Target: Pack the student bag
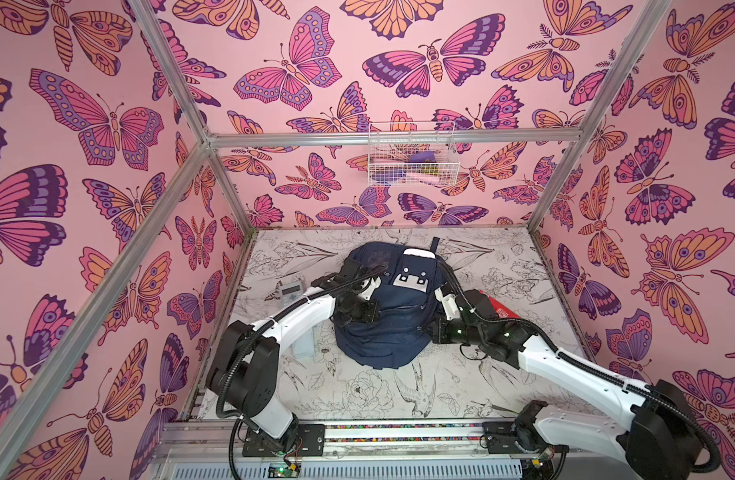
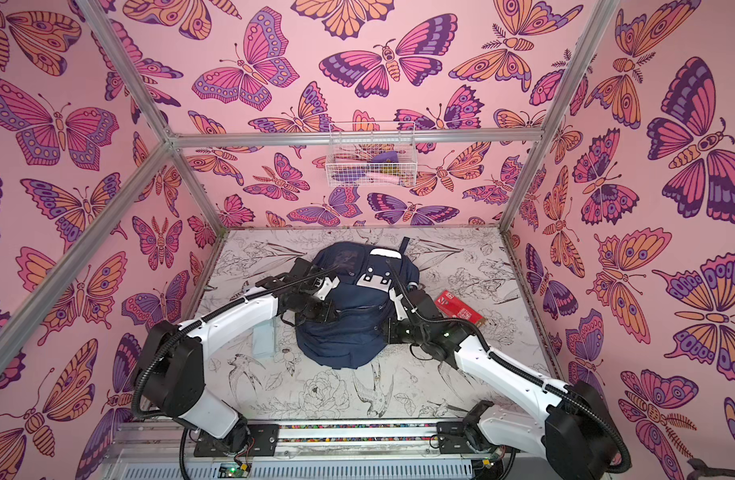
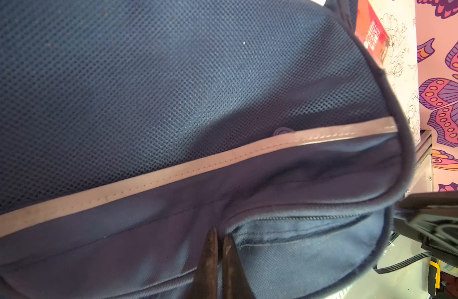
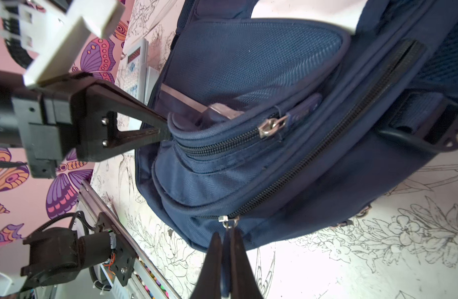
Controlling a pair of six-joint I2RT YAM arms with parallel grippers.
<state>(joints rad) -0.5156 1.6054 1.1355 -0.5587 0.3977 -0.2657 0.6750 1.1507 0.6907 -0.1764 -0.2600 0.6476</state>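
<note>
Both grippers clamped on the student bag [image 1: 382, 332], lying in the middle of the table [image 1: 357, 399].
In both top views the wrists hide the fingertips; only the wrist views show the grips. The left gripper [image 3: 220, 234] is closed, pinching what looks like a fold of bag fabric below a grey stripe [image 3: 170, 170]. The right gripper [image 4: 225, 234] is closed on the zip pull [image 4: 227, 222] of the long zip. A red packet [image 2: 459, 309] lies near the bag, by the right arm.

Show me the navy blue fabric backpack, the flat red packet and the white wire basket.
navy blue fabric backpack [image 1: 382, 336]: in a top view, lower front panel.
flat red packet [image 2: 460, 309]: in a top view, printed face.
white wire basket [image 1: 411, 123]: in a top view, upper rim.
</note>
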